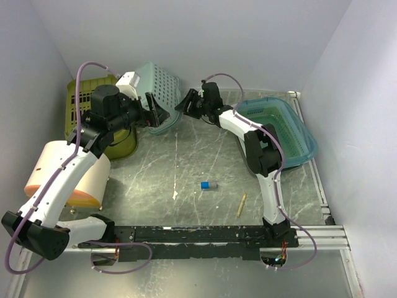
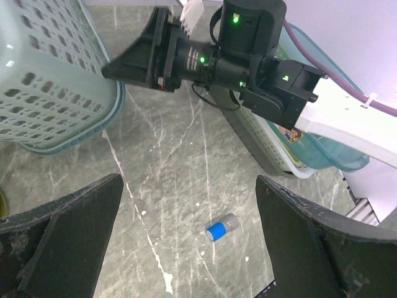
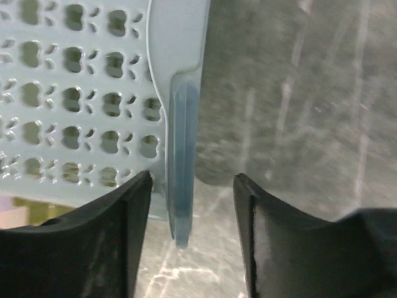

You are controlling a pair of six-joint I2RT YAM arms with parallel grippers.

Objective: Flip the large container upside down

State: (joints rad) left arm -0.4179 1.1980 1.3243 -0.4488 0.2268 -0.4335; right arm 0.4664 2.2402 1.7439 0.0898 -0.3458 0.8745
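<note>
The large container is a pale teal perforated basket (image 1: 159, 84) at the back of the table, tipped on its side with its rim toward the right. It also shows at the left of the left wrist view (image 2: 49, 81). My right gripper (image 1: 185, 103) is open, and its fingers straddle the basket's rim (image 3: 181, 155) without closing on it. The rim stands nearer the left finger (image 3: 118, 236). My left gripper (image 1: 155, 113) is open and empty high in front of the basket, over bare table (image 2: 189, 186).
A teal tub (image 1: 291, 130) resting in a white perforated bin (image 2: 267, 146) stands at the right. A yellow-green basket (image 1: 84, 99) and an orange-and-cream cylinder (image 1: 65, 177) are at the left. A small blue capped vial (image 1: 207, 185) and a wooden stick (image 1: 241, 205) lie mid-table.
</note>
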